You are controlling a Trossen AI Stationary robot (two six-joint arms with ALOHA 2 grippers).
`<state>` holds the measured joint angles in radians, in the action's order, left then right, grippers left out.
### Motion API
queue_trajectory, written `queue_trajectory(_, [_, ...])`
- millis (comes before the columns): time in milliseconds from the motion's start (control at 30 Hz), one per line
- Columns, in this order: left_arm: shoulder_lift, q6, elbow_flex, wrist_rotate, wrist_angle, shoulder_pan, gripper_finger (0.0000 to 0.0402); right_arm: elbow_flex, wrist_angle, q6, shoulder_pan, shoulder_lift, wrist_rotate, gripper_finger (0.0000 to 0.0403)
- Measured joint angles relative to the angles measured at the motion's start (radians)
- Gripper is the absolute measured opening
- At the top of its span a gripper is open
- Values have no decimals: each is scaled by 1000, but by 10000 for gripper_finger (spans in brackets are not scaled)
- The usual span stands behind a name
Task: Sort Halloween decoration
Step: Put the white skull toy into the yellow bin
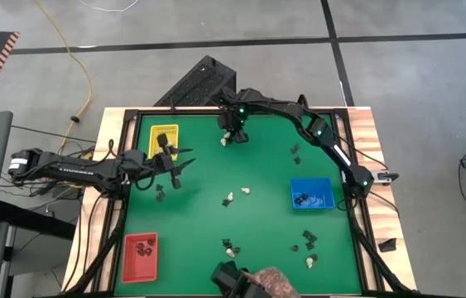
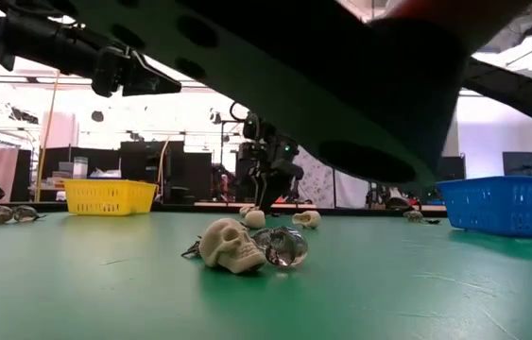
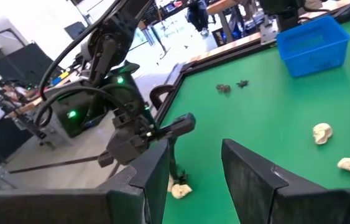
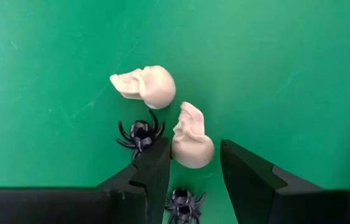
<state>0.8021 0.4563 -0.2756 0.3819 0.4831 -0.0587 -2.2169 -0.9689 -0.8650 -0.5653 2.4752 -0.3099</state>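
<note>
My right gripper (image 4: 194, 157) is open at the far middle of the green table (image 1: 266, 165), pointing down. Its fingers stand on either side of a cream skull (image 4: 192, 142). A second cream skull (image 4: 147, 85) and two black spiders (image 4: 140, 132) (image 4: 184, 205) lie close around it. In the high view this gripper (image 1: 234, 134) hovers over the whitish cluster (image 1: 226, 141). My left gripper (image 1: 180, 165) is open and empty, raised beside the yellow tray (image 1: 165, 139). More skulls (image 1: 246, 191) and black trinkets (image 1: 309, 239) lie scattered on the mat.
A blue tray (image 1: 311, 194) sits at the right and a red tray (image 1: 140, 255) at the near left, both holding dark trinkets. A skull and a clear trinket (image 2: 284, 247) lie near the low camera. A raised frame (image 1: 350, 157) rims the table.
</note>
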Motion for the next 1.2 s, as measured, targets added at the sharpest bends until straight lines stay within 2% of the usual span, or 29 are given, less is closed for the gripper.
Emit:
queue_trajectory(267, [0,-5,0,-11,0,-33,137,0,-15,26,2,0,-2,165])
queue_trajectory(533, [0,-7,0,-11,-2,-36,137,0,-13,29,2,-6,-4,112])
queue_trajectory(733, [0,-5,0,-6,-6,-36,137,0,-55,68,-2,-73,-6,98])
queue_trajectory(833, [0,-5,0,-6,-6,-36,137,0,-113,92,-12,-136,-43,97])
queue_trajectory(933, [0,7,0,4,-7,-36,137,0,-181,124,-22,-193,-132,97])
queue_trajectory(1067, [0,13,-1,98,-6,-36,137,0,-138,233,-22,-243,-270,97])
queue_trajectory(1200, [0,-18,-6,284,15,-36,137,9,88,420,23,-228,-286,96])
